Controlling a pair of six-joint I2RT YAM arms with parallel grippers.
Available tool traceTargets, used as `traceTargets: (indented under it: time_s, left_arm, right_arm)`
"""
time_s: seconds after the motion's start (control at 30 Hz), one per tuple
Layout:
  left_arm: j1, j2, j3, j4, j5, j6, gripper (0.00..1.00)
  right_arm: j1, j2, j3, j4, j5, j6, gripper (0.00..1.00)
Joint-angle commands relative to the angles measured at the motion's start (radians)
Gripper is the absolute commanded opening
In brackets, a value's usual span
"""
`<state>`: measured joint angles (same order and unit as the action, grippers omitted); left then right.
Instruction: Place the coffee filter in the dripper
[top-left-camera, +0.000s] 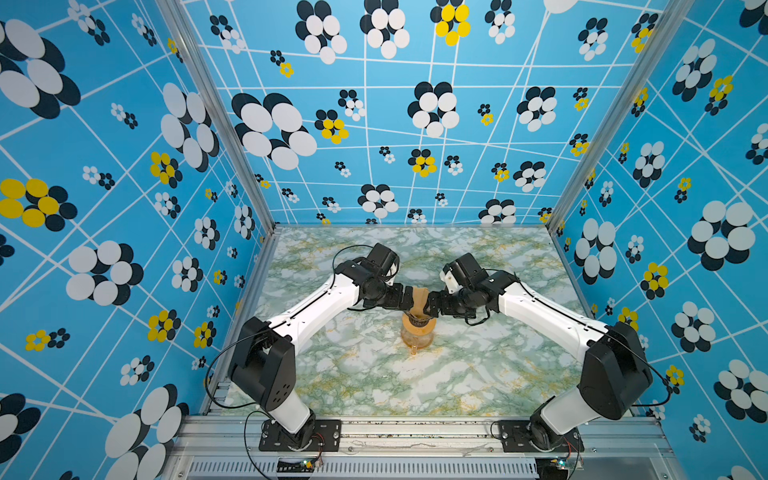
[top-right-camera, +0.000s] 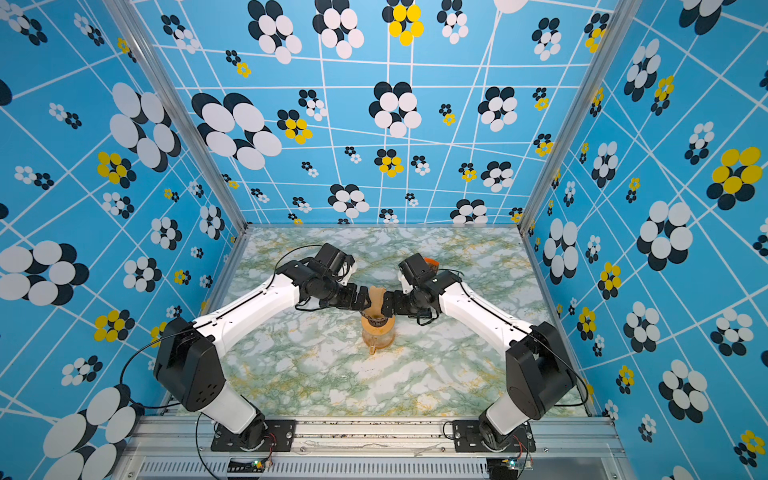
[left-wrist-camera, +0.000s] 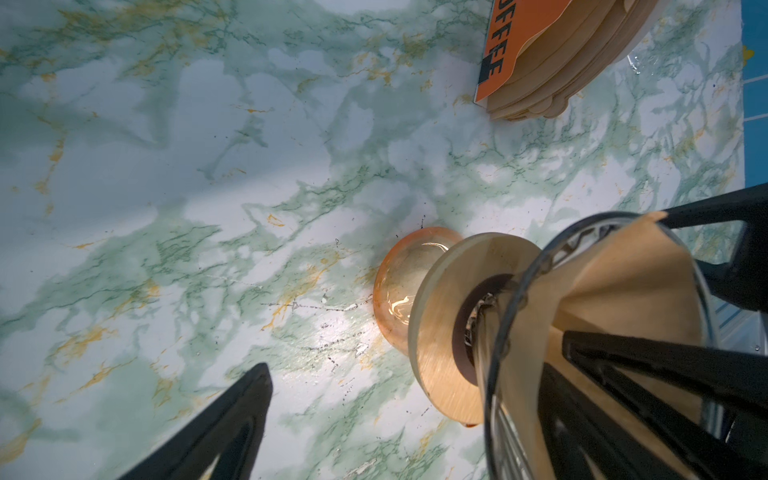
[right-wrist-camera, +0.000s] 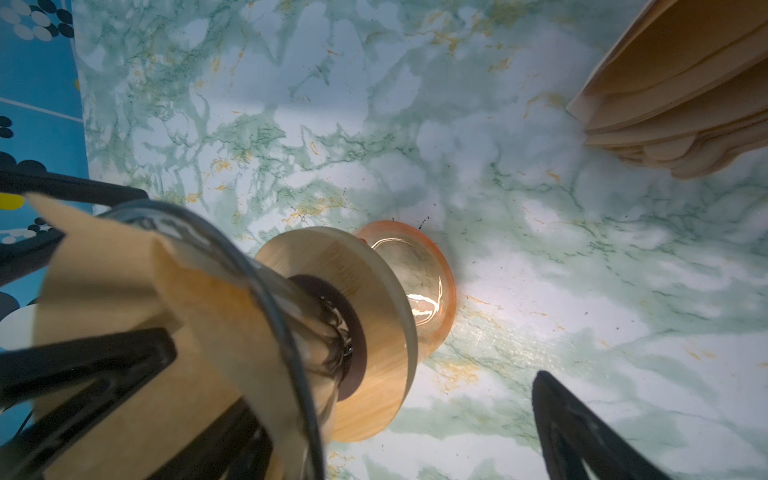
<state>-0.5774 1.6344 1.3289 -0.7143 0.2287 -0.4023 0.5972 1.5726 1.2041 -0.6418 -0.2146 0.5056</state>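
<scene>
The coffee filter sits point-down in the dripper. Its tall tan edge stands well above the glass rim in both top views. The dripper rests on a wooden ring, which caps the amber carafe near the middle of the desk.

The left claw comes in at 9 o'clock of the filter and the right claw at 3 o'clock, so the paper stands between them. Both are spread wide and grip nothing. In the left wrist view, one finger of the left claw reaches inside the paper cone while its partner hangs outside over bare desk. The right wrist view shows the same for the right claw (whether the inner fingers press the paper cannot be told). The filter's upper edge is creased on one side.

A stack of filters with an orange card stands at about 1 o'clock of the dripper, partly hidden behind the right wrist.
</scene>
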Motion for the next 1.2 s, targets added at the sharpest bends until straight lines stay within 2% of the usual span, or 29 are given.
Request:
traceTargets:
  time_s: [0.0, 0.5, 0.97, 1.17]
  left_arm:
    - [-0.007, 0.02, 0.011, -0.039, -0.026, 0.005, 0.99]
    - [-0.007, -0.005, 0.0, -0.01, 0.003, 0.001, 0.99]
    - [-0.012, -0.043, -0.023, 0.037, 0.04, 0.003, 0.99]
    - [-0.025, -0.039, -0.018, 0.009, 0.013, 0.006, 0.99]
  right_arm:
    - [0.01, -0.028, -0.015, -0.003, 0.017, 0.007, 0.95]
    - [0.018, -0.056, -0.049, 0.023, 0.028, 0.031, 0.95]
    - [0.019, -0.025, 0.032, -0.004, 0.052, 0.05, 0.95]
    - [0.018, 0.007, 0.059, -0.017, 0.045, 0.062, 0.95]
